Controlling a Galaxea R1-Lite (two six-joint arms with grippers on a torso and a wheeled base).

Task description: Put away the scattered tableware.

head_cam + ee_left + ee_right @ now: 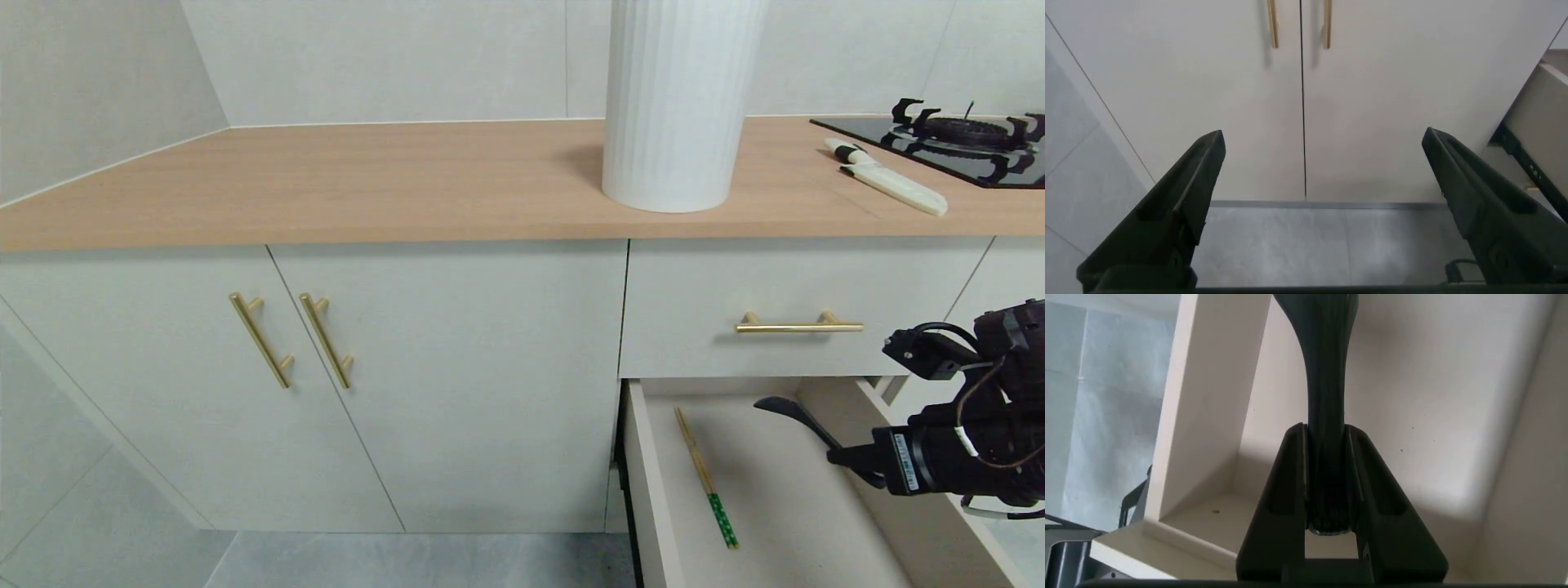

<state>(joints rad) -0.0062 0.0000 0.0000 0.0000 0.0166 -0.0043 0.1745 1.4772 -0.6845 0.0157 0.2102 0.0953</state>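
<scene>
My right gripper (849,457) hangs over the open lower drawer (653,490), shut on a black spoon (796,412) whose bowl points left over the drawer floor. In the right wrist view the gripper (1327,486) clamps the black spoon handle (1323,384). Chopsticks with green tips (706,482) lie on the drawer floor to the spoon's left. A white knife (886,175) rests on the wooden countertop (367,175) at the right. My left gripper (1323,204) is open, low in front of the closed cabinet doors (1306,98), with nothing between its fingers.
A tall white ribbed cylinder (678,98) stands on the counter. A black gas hob (963,139) is at the far right. The upper drawer with a gold handle (798,327) is closed just above the open one. Grey floor tiles (1323,245) lie below.
</scene>
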